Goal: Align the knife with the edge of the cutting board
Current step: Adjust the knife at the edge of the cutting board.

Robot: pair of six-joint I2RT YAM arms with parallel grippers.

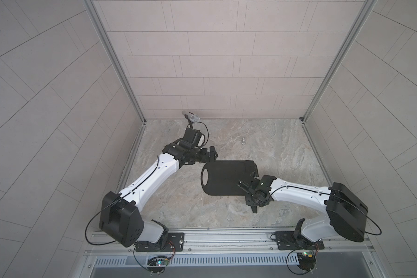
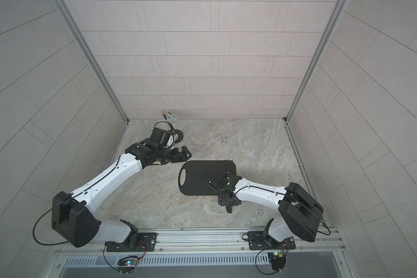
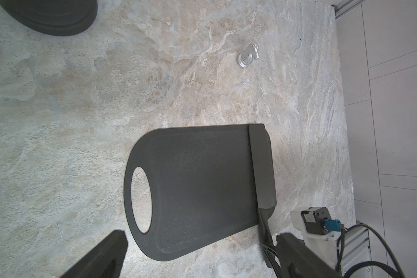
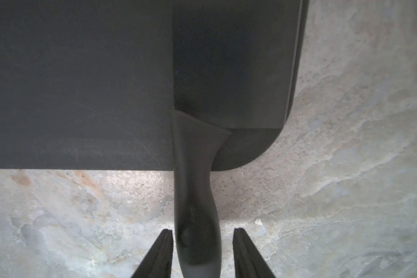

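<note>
The black cutting board (image 1: 224,178) (image 2: 200,178) (image 3: 190,187) (image 4: 77,84) lies flat mid-table, its oval hole at the left end. The black knife (image 3: 261,166) (image 4: 231,67) rests with its wide blade along the board's right short edge. Its handle (image 4: 195,211) sticks out past the front long edge over the table. My right gripper (image 1: 251,202) (image 2: 226,201) (image 4: 202,237) is open and straddles the handle, with a gap on each side. My left gripper (image 1: 210,154) (image 2: 184,155) (image 3: 200,243) is open and empty, hovering beyond the board's far left corner.
A silver microphone (image 1: 193,117) (image 2: 171,118) on a round black base (image 2: 178,136) (image 3: 51,14) stands at the back left, behind my left wrist. A small silver piece (image 1: 243,140) (image 2: 224,140) (image 3: 248,55) lies beyond the board. Tiled walls close in three sides.
</note>
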